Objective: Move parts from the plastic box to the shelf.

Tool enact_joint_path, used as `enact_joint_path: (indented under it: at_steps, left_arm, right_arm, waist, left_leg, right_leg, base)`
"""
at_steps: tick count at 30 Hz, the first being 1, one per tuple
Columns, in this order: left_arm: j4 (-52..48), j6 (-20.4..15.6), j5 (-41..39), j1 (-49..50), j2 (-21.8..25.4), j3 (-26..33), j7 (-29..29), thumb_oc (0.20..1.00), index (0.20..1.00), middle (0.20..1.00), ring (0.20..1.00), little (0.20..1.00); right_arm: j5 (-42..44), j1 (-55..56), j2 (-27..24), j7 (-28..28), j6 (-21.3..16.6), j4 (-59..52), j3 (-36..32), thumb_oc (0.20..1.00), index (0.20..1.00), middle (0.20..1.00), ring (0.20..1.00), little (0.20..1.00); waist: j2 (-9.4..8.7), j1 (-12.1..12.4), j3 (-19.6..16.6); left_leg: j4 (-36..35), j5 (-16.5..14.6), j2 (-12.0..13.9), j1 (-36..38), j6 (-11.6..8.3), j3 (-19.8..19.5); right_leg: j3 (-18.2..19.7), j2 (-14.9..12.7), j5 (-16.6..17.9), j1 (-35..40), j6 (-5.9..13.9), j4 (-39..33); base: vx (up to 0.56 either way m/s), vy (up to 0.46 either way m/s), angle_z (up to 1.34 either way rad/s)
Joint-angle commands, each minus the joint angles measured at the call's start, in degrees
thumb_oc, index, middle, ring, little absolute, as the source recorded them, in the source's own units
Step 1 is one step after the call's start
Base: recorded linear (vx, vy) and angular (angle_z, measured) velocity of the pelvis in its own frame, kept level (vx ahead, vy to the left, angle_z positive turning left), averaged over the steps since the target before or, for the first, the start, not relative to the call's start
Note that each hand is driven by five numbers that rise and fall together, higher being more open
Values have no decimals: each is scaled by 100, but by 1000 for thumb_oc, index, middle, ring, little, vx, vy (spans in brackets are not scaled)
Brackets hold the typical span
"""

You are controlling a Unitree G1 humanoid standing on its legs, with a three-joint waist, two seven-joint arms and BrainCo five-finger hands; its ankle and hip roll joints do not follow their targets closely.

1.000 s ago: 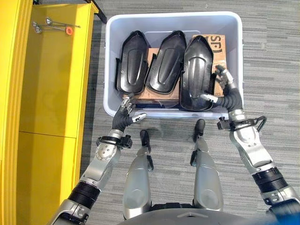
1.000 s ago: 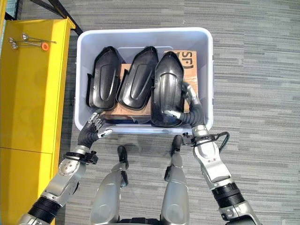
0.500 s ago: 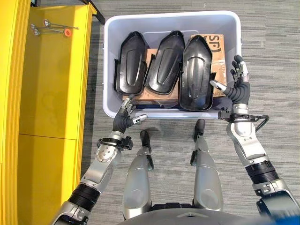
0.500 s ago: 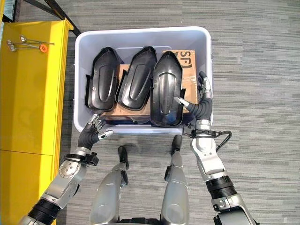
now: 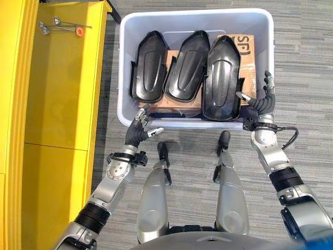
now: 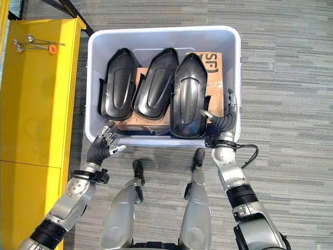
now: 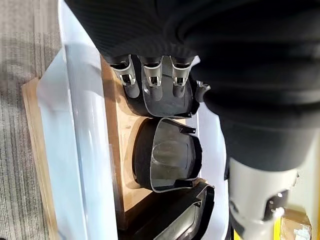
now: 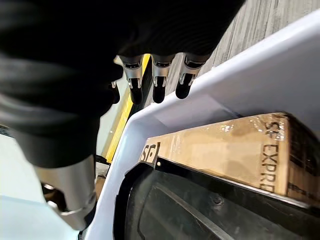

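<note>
We see three black parts (image 5: 188, 66) packed side by side across the plastic box (image 5: 125, 62), over a cardboard carton (image 5: 246, 49); open room remains along the far wall and beside the carton.

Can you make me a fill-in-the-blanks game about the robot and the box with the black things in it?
1. The plastic box holds ___ black parts lying side by side.
2. Under the black parts lies a brown ___ box.
3. The shelf beside the plastic box is coloured ___.
4. The right hand and the left hand both have their fingers ___, holding nothing.

Missing words: three; cardboard; yellow; open
</note>
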Motion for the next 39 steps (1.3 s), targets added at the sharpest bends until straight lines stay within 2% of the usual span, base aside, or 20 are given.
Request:
enact_joint_path:
  at_steps: [1, 7, 21, 24, 29, 33, 35, 36, 37, 38, 39]
  left_arm:
    - [-440, -376, 166, 234, 199, 32, 88, 1000, 1000, 1000, 1000, 1000]
    - [-415, -402, 192, 219, 222, 15, 160, 1000, 1000, 1000, 1000, 1000]
    - [-436, -351, 142, 140, 355, -181, 246, 1000, 1000, 1000, 1000, 1000]
    - [-467, -310, 94, 73, 421, -288, 288, 1000, 1000, 1000, 1000, 1000]
    - [-515, -275, 67, 11, 470, -324, 314, 1000, 1000, 1000, 1000, 1000]
    - [-543, -202, 12, -101, 491, -416, 294, 1000, 1000, 1000, 1000, 1000]
    - [-569, -187, -6, -119, 507, -397, 297, 1000, 1000, 1000, 1000, 1000]
    - [-585, -170, -6, -126, 525, -388, 284, 1000, 1000, 1000, 1000, 1000]
    - [-591, -153, 4, -130, 526, -381, 279, 1000, 1000, 1000, 1000, 1000]
    - [-607, -121, 24, -138, 525, -343, 263, 1000, 1000, 1000, 1000, 1000]
    - [-608, -112, 42, -131, 522, -323, 255, 1000, 1000, 1000, 1000, 1000]
  right_arm:
    - [-205, -47, -45, -98, -95, -177, 30, 1000, 1000, 1000, 1000, 1000]
    - [-172, -229, -5, -60, 7, 402, 209, 1000, 1000, 1000, 1000, 1000]
    - [286, -1301, 38, -364, 262, 2246, 316, 1000, 1000, 1000, 1000, 1000]
    - [327, -1881, 20, -447, 521, 3273, 474, 1000, 1000, 1000, 1000, 1000]
    - [457, -2395, 89, -422, 660, 3998, 606, 1000, 1000, 1000, 1000, 1000]
    - [-64, -2936, 129, -143, 1124, 4874, 1154, 1000, 1000, 1000, 1000, 1000]
    - [-195, -3051, 124, -144, 1214, 4983, 1252, 1000, 1000, 1000, 1000, 1000]
    - [-459, -3093, 133, -70, 1341, 5112, 1406, 834, 834, 834, 834, 834]
    - [-713, -3137, 125, -55, 1454, 5233, 1533, 332, 332, 332, 332, 332]
    - [-990, -3139, 174, -29, 1580, 5331, 1644, 200, 200, 200, 200, 200]
    - [-1050, -3110, 197, -12, 1607, 5352, 1627, 200, 200, 200, 200, 200]
  waist:
    - [213, 53, -158]
    - [227, 95, -147]
    - [310, 232, -3]
    - [340, 311, 52]
    - [356, 373, 107]
    - [346, 455, 167]
    - [340, 466, 180]
    - [337, 482, 188]
    - [335, 490, 197]
    - [325, 497, 206]
    - [326, 497, 203]
  left_leg:
    - [-6, 157, 139, -360, 7, -395]
    - [14, 164, 138, -401, 10, -394]
    - [80, 165, 105, -521, 26, -387]
    - [124, 159, 104, -578, 34, -429]
    - [162, 161, 109, -613, 29, -446]
    - [203, 152, 105, -644, 42, -468]
    - [216, 147, 106, -648, 44, -475]
    - [236, 146, 108, -662, 48, -479]
    - [252, 142, 110, -675, 51, -493]
    - [270, 124, 105, -677, 58, -506]
    - [282, 118, 100, -680, 62, -512]
  right_leg:
    - [141, -364, -929, 272, 404, 1004]
    - [148, -371, -920, 226, 403, 1037]
    - [106, -373, -916, 137, 396, 1114]
    - [85, -368, -931, 123, 384, 1161]
    - [63, -360, -948, 123, 369, 1187]
    - [35, -355, -960, 147, 354, 1214]
    - [28, -353, -962, 150, 352, 1223]
    - [25, -353, -969, 157, 347, 1238]
    - [21, -352, -975, 149, 344, 1258]
    - [15, -344, -985, 147, 338, 1280]
    - [11, -344, -988, 146, 336, 1288]
  base:
    - [0, 0, 0]
    - [0, 0, 0]
    - [0, 0, 0]
    - [0, 0, 0]
    - [4, 3, 4]
    - [0, 0, 0]
    - [6, 0, 4]
    - [0, 0, 0]
    - [0, 0, 0]
    - [0, 0, 0]
    - [0, 0, 0]
